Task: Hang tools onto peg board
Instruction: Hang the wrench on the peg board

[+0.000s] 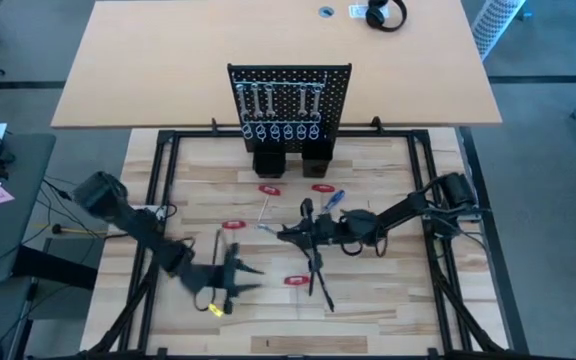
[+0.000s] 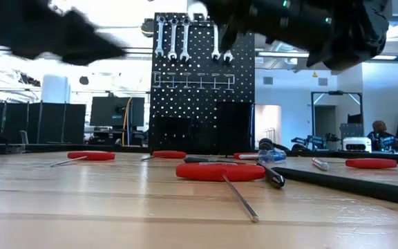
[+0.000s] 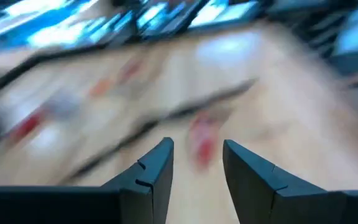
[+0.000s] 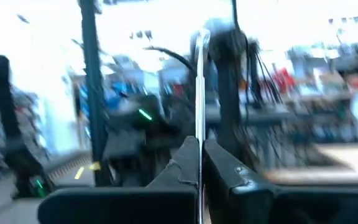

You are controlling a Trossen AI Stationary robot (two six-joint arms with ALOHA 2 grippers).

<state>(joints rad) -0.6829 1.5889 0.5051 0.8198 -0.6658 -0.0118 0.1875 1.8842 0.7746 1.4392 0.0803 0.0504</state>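
The black peg board [image 1: 288,100] stands at the table's far edge with silver wrenches [image 2: 173,36] hanging on it. Red-handled tools [image 1: 298,281] [image 1: 233,225], a blue screwdriver [image 1: 335,199] and thin black sticks [image 1: 318,275] lie flat on the wooden table. My right gripper [image 1: 286,235] is above the table's middle, shut on a thin silver tool [image 4: 201,93]. Nearer the front, my left gripper [image 1: 240,273] hovers open, with a red-handled tool [image 3: 201,140] lying beyond its fingers. My right gripper pinches the thin silver tool's lower part [image 4: 199,155] between its two fingers. The tool runs on past the fingertips in line with them to a rounded end [image 4: 202,38]. It is clear of the table.
Two black box-like holders [image 1: 293,160] sit at the board's foot. More red-handled tools [image 1: 269,188] [image 1: 322,187] lie in front of them. A black frame [image 1: 158,180] borders the table. A yellow bit [image 1: 214,309] shows below my left gripper.
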